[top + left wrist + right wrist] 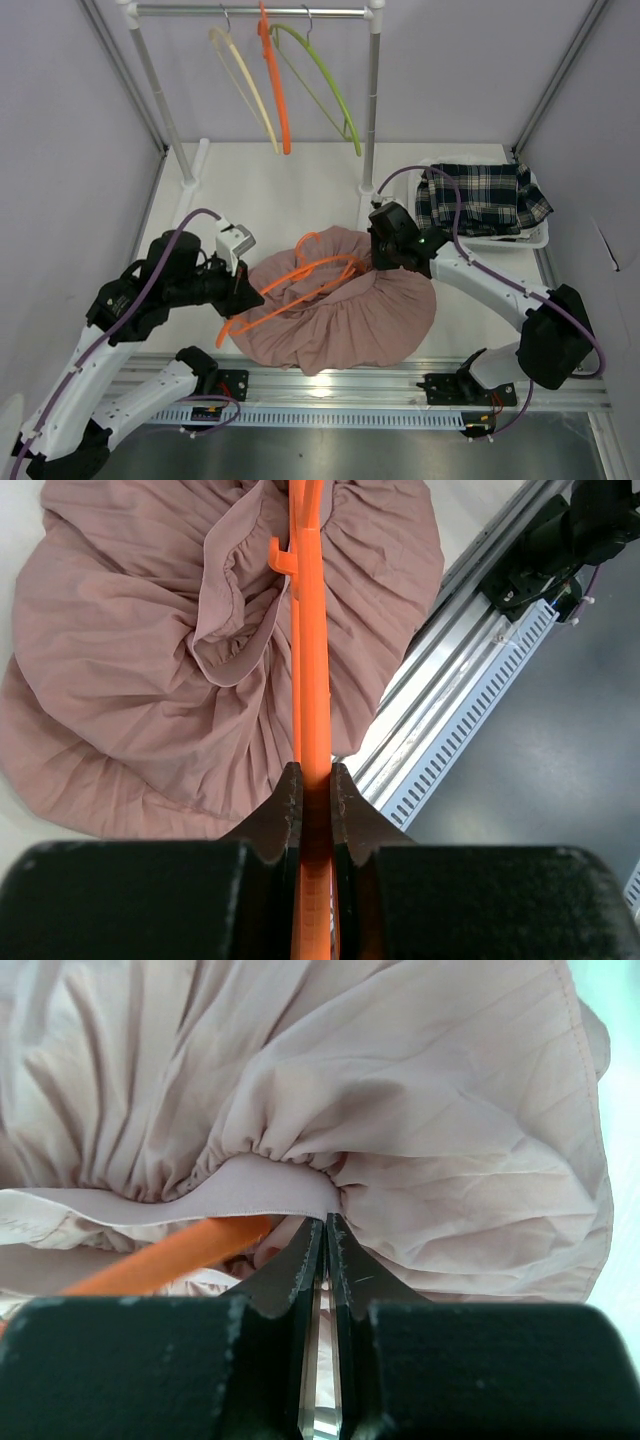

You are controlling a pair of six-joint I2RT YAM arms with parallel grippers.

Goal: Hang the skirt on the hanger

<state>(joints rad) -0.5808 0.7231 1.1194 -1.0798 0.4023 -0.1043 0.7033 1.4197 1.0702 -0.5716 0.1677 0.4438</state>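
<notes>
A dusty-pink pleated skirt (345, 315) lies bunched on the table between the arms. An orange hanger (305, 277) lies across its left part, one end under the fabric. My left gripper (248, 293) is shut on the hanger's bar (310, 660) at the skirt's left edge (130, 660); the jaws (316, 780) pinch the bar tightly. My right gripper (378, 262) is well inside the skirt's right edge, shut (326, 1225) on the elastic waistband (260, 1185). The hanger's end (170, 1260) shows just under the waistband, left of the right fingers.
A clothes rack (372, 100) stands at the back with cream (245, 85), orange (278, 90) and green (325, 75) hangers. A white basket (540, 238) with plaid cloth (480, 198) sits at the right. An aluminium rail (400, 385) runs along the near edge.
</notes>
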